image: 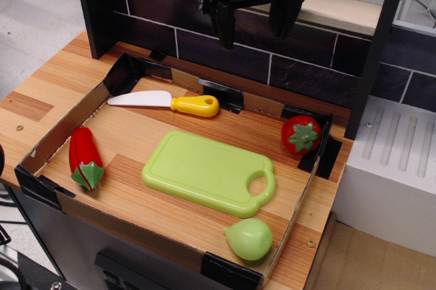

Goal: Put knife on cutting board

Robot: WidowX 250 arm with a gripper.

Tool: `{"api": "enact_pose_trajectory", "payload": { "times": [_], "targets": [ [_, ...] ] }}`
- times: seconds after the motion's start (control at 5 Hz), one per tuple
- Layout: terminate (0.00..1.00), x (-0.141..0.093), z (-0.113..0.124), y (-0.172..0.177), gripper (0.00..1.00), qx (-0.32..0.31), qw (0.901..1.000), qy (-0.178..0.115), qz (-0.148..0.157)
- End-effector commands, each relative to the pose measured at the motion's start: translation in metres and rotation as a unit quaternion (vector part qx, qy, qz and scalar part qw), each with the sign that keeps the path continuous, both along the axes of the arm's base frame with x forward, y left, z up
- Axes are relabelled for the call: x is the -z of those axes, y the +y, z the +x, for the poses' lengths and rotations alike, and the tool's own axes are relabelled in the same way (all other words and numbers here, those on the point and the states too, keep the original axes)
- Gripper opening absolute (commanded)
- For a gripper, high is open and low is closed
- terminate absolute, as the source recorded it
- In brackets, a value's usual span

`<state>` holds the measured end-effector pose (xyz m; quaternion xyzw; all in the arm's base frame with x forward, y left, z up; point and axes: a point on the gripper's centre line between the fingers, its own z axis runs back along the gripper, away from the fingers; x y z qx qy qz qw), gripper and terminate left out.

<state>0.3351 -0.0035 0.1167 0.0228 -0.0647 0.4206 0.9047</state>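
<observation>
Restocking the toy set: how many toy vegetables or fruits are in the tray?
3: red pepper at the left, tomato at the far right corner, pale green fruit at the near right. None seems hidden.

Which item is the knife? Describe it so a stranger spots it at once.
Start from the cardboard-walled tray on the wooden counter. Above the large light-green cutting board, near the tray's back wall, lies the knife. It alone is long and flat, with a white rounded blade and a yellow handle; its neighbours are toy vegetables and fruit.

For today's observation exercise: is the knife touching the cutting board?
Apart. The one camera view shows bare wooden surface between the knife and the cutting board.
</observation>
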Motion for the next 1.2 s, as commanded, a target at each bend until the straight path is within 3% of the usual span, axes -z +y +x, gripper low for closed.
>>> {"api": "enact_pose_trajectory", "payload": {
  "times": [0.0,0.4,0.6,0.8,1.0],
  "targets": [
    [0.00,0.000,0.000,0.000,1.00,0.000,1.0000,0.000,0.000],
    [0.00,-0.001,-0.065,0.004,1.00,0.030,0.9993,-0.013,-0.020],
    [0.00,0.004,-0.075,0.011,1.00,0.027,0.9990,0.012,-0.032],
    [0.00,0.010,-0.063,0.016,1.00,-0.096,0.9939,-0.007,-0.054],
    [0.00,0.013,-0.054,0.028,1.00,-0.216,0.9723,-0.018,-0.087]
  ]
}}
